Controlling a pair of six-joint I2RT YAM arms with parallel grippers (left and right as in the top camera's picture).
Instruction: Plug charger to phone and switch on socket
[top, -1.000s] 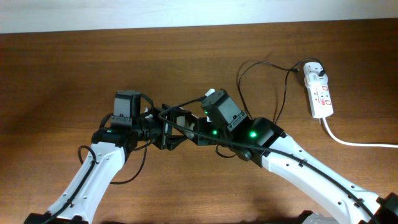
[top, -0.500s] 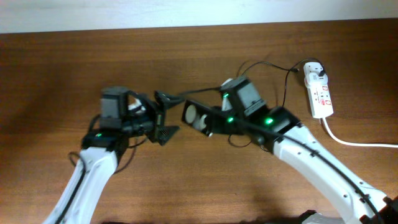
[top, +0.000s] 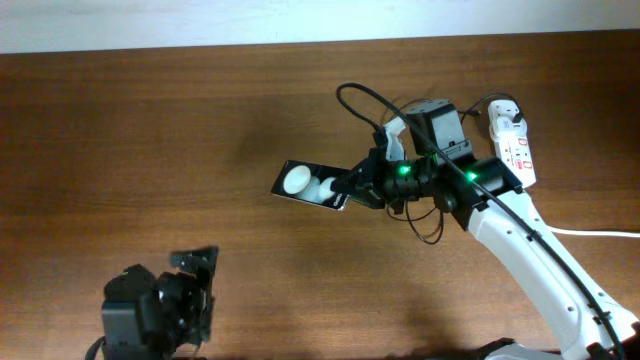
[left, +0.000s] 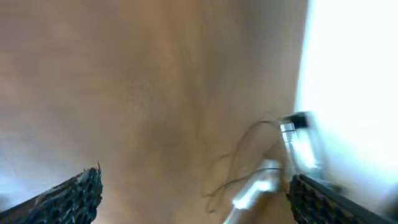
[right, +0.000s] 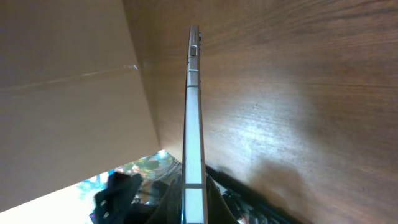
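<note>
My right gripper (top: 355, 188) is shut on one end of the black phone (top: 308, 184), whose face shows two white round spots, and holds it above the table. In the right wrist view the phone (right: 194, 106) appears edge-on between my fingers (right: 194, 208). The black charger cable (top: 362, 98) loops behind my right wrist; its plug tip is hidden. Its white adapter (top: 506, 112) sits in the white socket strip (top: 514, 152) at the far right. My left gripper (top: 200, 268) is open and empty at the bottom left, and its jaws (left: 193, 190) show in the blurred left wrist view.
The thick white cord (top: 570, 228) runs from the socket strip to the right edge. A loose loop of black cable (top: 432, 228) hangs under my right arm. The socket strip (left: 300, 146) shows blurred in the left wrist view.
My left arm has let go and pulled back to the bottom left. My right gripper has carried the phone to the right and farther back, toward the socket strip.
</note>
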